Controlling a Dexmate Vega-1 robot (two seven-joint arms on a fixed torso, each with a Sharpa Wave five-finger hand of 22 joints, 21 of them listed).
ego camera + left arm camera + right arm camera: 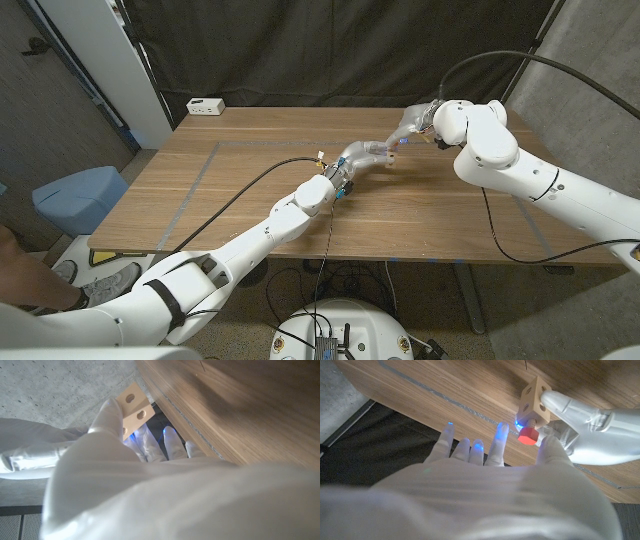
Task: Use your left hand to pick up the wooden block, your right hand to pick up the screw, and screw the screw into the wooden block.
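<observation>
Just above the centre of the head view, the left robot hand holds the wooden block up over the desk. The right robot hand meets it from the upper right, thumb and a finger open around the red-headed screw, its other fingers spread. The screw's head stands off from the block's face.

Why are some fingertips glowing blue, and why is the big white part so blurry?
Right wrist view: small blue lights shine at the right hand's fingertips; its white back sits close to the camera, so it is soft, while the wooden block and red screw look sharper. Left wrist view: the same blue glow and blur on the left hand.
</observation>
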